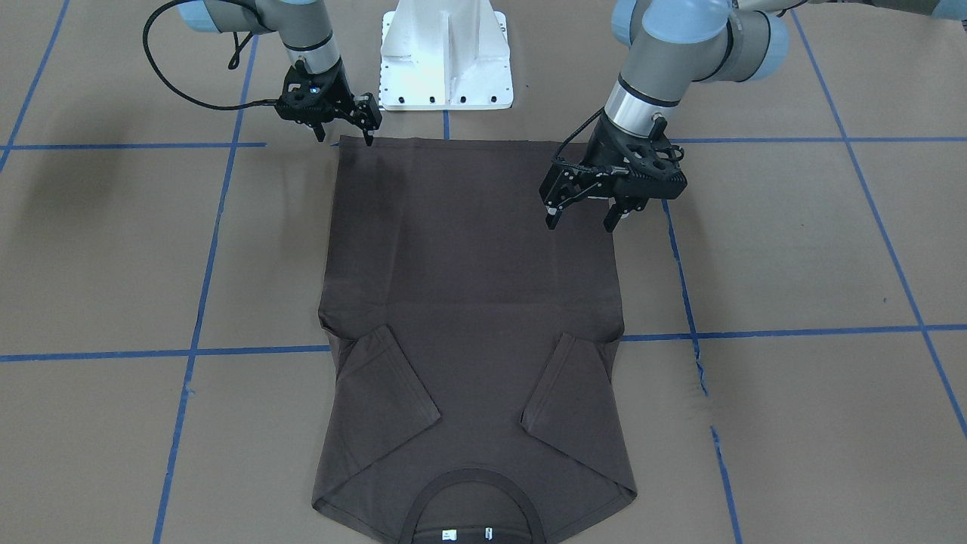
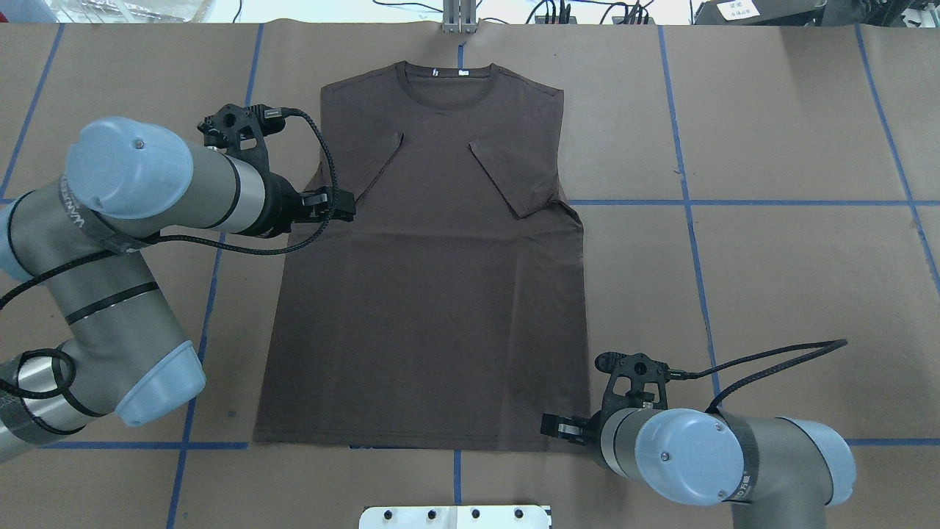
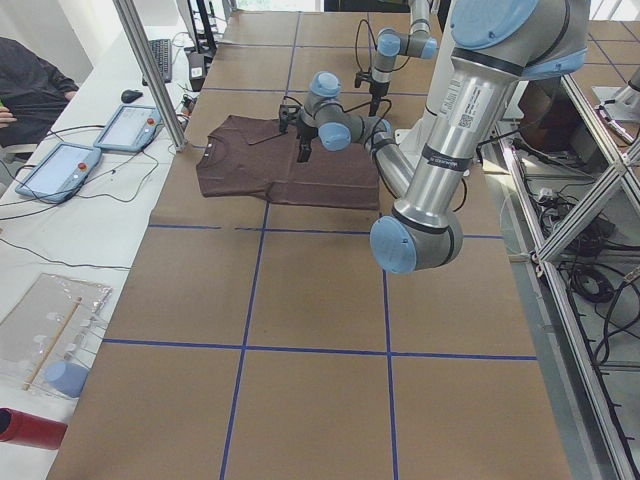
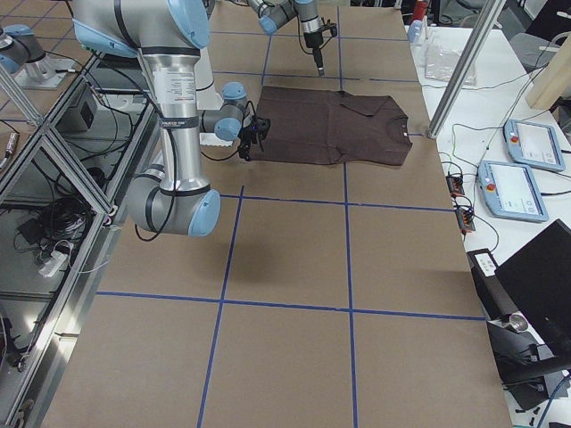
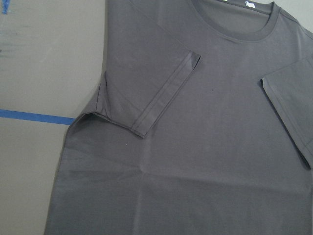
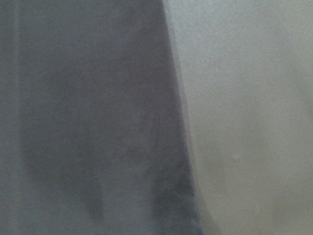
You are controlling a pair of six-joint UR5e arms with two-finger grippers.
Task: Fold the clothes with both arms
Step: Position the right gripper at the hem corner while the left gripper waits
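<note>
The dark brown-grey T-shirt [image 1: 468, 302] lies flat on the brown table, with both sleeves folded in over the chest and the collar [image 1: 476, 483] on the side far from me. It also shows in the overhead view [image 2: 433, 294] and in the left wrist view [image 5: 195, 147]. My left gripper [image 1: 582, 221] is open and empty, hovering over the shirt's side edge at mid-body [image 2: 345, 208]. My right gripper [image 1: 345, 137] is open, low at the hem corner nearest my base [image 2: 562, 428], with the corner between its fingers. The right wrist view shows only the shirt's edge [image 6: 88, 122], very close.
The white base pedestal [image 1: 446, 57] stands just behind the hem. Blue tape lines [image 1: 211, 249] cross the brown table cover. Tablets [image 3: 130, 125] and a metal post [image 3: 150, 70] stand past the collar side, with a seated person [image 3: 25, 80] beyond.
</note>
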